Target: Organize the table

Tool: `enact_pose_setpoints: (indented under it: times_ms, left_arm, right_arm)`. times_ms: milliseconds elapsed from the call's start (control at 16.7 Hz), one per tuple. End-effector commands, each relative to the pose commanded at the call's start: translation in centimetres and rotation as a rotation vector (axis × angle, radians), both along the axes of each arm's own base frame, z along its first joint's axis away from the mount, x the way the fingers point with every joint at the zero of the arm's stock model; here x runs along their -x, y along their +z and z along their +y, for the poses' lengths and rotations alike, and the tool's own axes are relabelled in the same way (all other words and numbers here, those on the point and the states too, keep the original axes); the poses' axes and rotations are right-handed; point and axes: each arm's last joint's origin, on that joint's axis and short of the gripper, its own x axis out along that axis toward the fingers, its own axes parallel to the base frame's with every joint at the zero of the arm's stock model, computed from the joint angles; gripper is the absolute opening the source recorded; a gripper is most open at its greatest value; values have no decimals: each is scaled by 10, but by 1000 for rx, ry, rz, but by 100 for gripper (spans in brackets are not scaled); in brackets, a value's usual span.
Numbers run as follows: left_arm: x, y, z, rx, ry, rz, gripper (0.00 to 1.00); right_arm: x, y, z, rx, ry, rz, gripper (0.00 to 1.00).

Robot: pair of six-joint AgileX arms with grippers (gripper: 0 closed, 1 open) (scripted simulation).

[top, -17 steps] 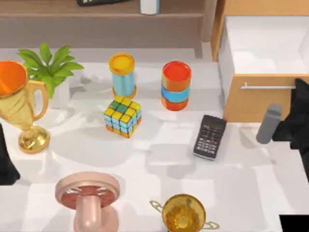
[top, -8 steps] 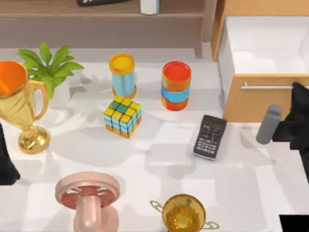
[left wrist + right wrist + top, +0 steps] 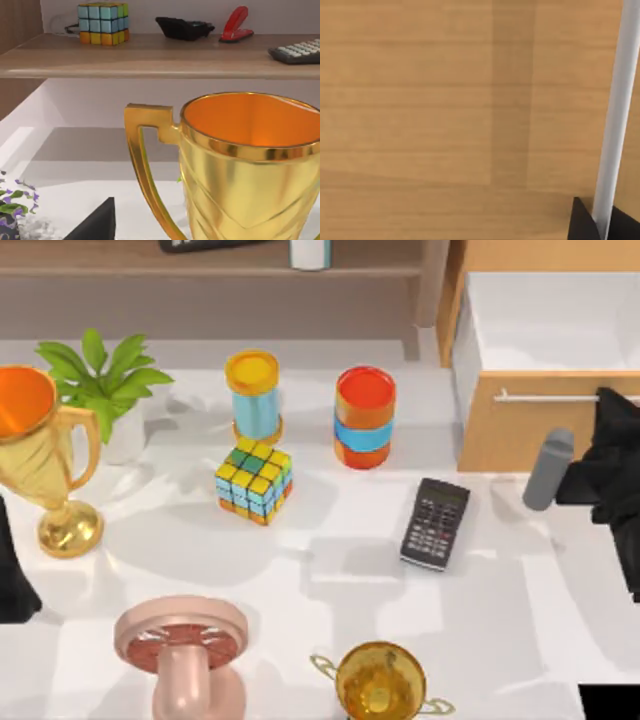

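Slippage is the risk: my right gripper [image 3: 600, 220] looks pinched on the drawer [image 3: 530, 425] handle [image 3: 616, 115] at its very end, so an off-axis push or pull could skew the drawer or lose the rail. That arm reaches in from the table's [image 3: 300, 550] right edge, wrist level with the drawer front. My left arm [image 3: 12, 570] sits parked at the left edge, and whether its claw is open I cannot tell.

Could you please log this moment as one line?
right gripper: shut on drawer handle | drawer: open | left arm: parked, left edge
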Motion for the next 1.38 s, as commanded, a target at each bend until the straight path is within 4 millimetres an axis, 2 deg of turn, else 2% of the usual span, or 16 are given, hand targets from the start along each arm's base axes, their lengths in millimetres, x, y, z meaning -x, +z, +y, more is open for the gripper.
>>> enact_pose_setpoints:
  times_ms: [300, 660, 780, 1380]
  left_arm:
    - [0, 0, 0, 0, 0, 0, 100]
    - [0, 0, 0, 0, 0, 0, 100]
    - [0, 0, 0, 0, 0, 0, 100]
    - [0, 0, 0, 0, 0, 0, 100]
  right_arm:
    - [-29, -1, -1, 0, 3, 8, 0]
    - [-32, 0, 0, -3, 3, 6, 0]
    - [-39, 3, -1, -7, -4, -10, 0]
    - [-93, -1, -1, -2, 5, 10, 0]
